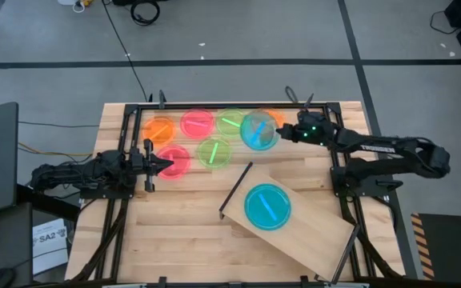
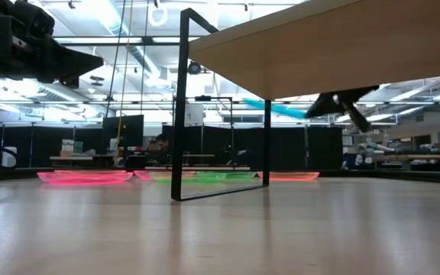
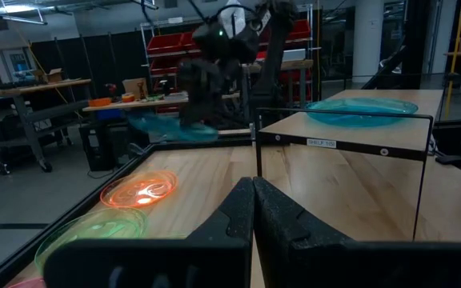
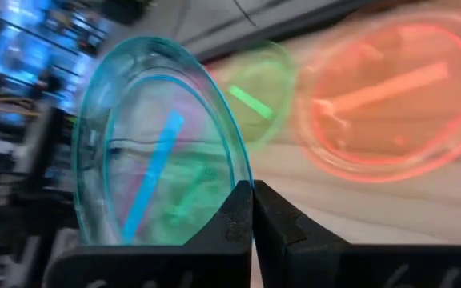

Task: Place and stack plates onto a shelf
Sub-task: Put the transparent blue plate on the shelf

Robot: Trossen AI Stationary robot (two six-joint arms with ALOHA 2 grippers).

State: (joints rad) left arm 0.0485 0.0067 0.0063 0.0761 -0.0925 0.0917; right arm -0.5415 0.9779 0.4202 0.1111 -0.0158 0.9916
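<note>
Near the counter's far edge, right claw (image 1: 285, 133) clamps blue plate (image 1: 258, 130) by its rim; judged light, slippery. Left claw (image 1: 164, 165) together, empty.

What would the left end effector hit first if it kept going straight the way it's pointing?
Probably none of the plates on the table: the shut left end effector points right, its tips over the pink plate's middle. It appears raised in the low view, so it would pass above them.

One plate (image 1: 267, 206) lies on the shelf (image 1: 310, 234). Behind the shelf, the other plates (image 1: 198, 124) lie in two rows on the table (image 1: 174, 240); another plate (image 1: 258, 132) hangs above them.
</note>
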